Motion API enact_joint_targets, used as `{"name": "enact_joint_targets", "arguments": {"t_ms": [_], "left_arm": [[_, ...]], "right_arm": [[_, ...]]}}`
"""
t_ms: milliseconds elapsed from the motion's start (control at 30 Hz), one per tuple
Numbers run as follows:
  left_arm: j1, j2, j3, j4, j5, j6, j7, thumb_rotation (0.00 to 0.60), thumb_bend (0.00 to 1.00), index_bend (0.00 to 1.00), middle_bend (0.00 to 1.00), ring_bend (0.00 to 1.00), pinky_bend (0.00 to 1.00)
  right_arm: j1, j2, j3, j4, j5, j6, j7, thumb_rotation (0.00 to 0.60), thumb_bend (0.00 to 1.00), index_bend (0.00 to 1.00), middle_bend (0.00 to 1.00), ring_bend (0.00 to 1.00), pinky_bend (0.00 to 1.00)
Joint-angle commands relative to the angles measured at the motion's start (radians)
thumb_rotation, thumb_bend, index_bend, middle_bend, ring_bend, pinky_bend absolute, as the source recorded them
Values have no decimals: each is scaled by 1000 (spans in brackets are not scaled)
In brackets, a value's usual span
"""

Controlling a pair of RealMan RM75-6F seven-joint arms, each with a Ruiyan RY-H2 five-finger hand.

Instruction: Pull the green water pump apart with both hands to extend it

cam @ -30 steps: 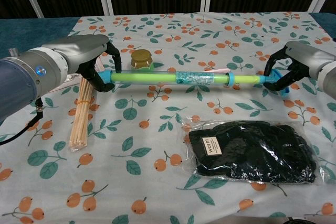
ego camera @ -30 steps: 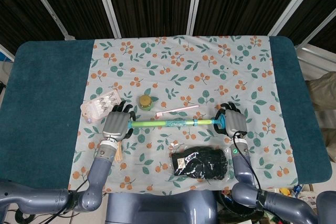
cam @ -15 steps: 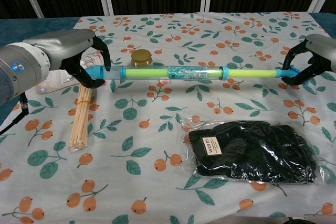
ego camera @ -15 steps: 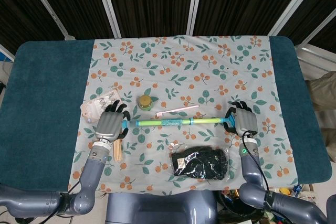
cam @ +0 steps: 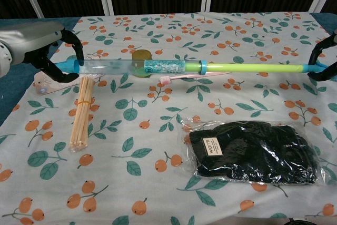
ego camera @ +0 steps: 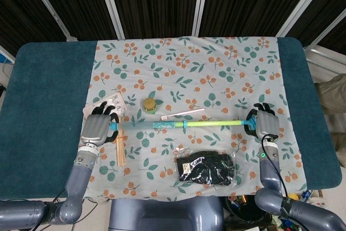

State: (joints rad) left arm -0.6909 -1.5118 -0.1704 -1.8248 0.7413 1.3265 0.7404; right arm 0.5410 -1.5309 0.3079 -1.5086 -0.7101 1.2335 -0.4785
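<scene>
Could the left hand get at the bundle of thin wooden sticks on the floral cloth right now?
Probably not yet: the left hand grips the green water pump. The bundle of thin wooden sticks lies uncovered just below it, so releasing the pump should leave the way free.

teal table (ego camera: 43,106), floral cloth (ego camera: 216,74), dark blinds (ego camera: 157,1)

Head view: high, looking steeply down on whole desk (ego camera: 48,106). Chest view: low, near, facing forward across desk (cam: 21,93). Both share the floral cloth (ego camera: 189,68) middle.
</scene>
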Motion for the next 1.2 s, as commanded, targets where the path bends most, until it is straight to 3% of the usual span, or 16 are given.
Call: {"name": "enact_joint_targets", "arguments": {"t_ms": [33,667,767,800,933,1067,1200], "left_arm": [[17,33,6,-9,7,-2,-20,600,399,536,164,28,142],[61,128,22,-10,27,-28,-75,600,399,536,164,28,136],[62,125,23,-7,28,-33,-78,600,374,516,150,27,126],[61,122,24,-5,28,-36,-79,600,344,488,128,24,117],[57,120,34,-5,22,-52,-64,600,179,337,26,0,60],[58,130,38,-12,25,-62,-67,600,88,214,0,0,41],[74,152,38,-24,47,-56,-100,600,65,56,0,0,25]], "right_arm": [[-8,12,0,1,4,4,0,600,407,699,174,80,171],[-29,56,8,9,19,4,1,600,410,699,173,79,171],[-31,61,5,10,19,-1,3,600,358,681,153,74,173],[-31,63,3,8,20,-5,1,600,330,651,139,69,172],[-31,76,-4,0,38,-25,-15,600,191,330,30,16,163],[-27,92,0,-17,64,-35,-33,600,109,69,0,0,160],[-29,107,4,-35,69,-28,-34,600,62,0,0,0,159]]}}
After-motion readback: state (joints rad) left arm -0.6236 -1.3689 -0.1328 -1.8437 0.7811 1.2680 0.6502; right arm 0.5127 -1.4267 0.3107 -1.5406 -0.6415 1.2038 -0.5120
